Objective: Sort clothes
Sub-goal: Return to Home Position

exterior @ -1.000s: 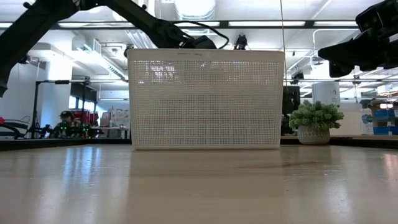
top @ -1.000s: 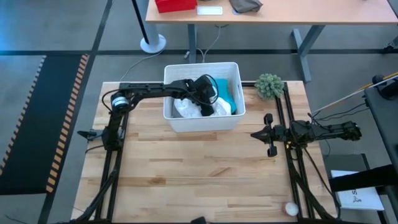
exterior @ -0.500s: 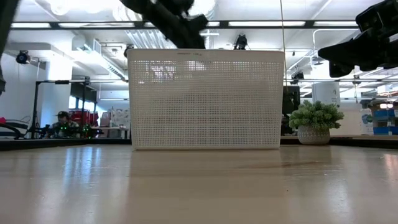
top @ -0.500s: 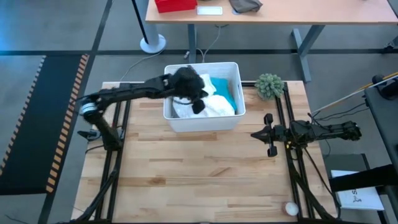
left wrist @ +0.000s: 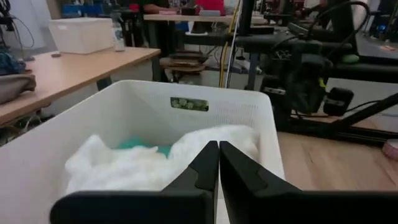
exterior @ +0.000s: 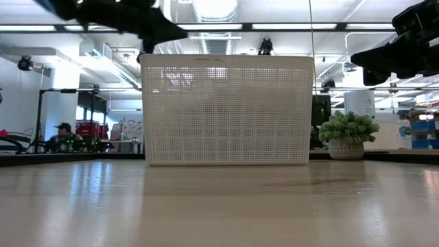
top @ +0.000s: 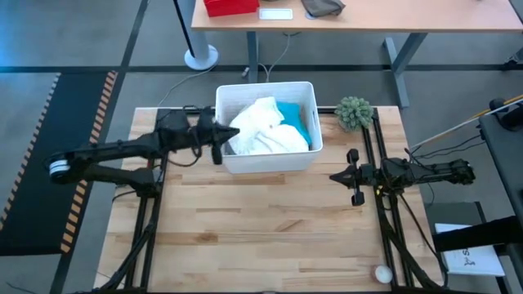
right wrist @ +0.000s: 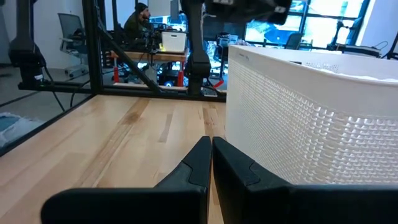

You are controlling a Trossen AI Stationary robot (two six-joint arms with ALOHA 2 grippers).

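A white cloth [top: 260, 131] and a turquoise piece [top: 296, 121] lie heaped in the white slatted basket [top: 265, 166] at the table's far middle. They also show in the left wrist view, the white cloth [left wrist: 137, 168] over the turquoise piece [left wrist: 140, 145]. My left gripper [top: 219, 140] is shut and empty, above the basket's left wall [left wrist: 37, 168], pointing toward the clothes. In the low view it [exterior: 164, 31] is above the basket's top left corner. My right gripper [top: 337, 175] is shut and empty, above the table to the right of the basket. A grey cloth lies on the desk beyond the table.
A small potted green plant [top: 353, 111] stands at the basket's right, near the table's far edge. Bare wooden table [top: 261, 229] lies between the basket and the near edge. A small white thing [top: 382, 274] lies at the near right corner.
My left gripper has come up out of the basket and drawn back toward the table's left edge, past the basket's left wall. The white cloth, which the gripper partly hid before, now shows whole.
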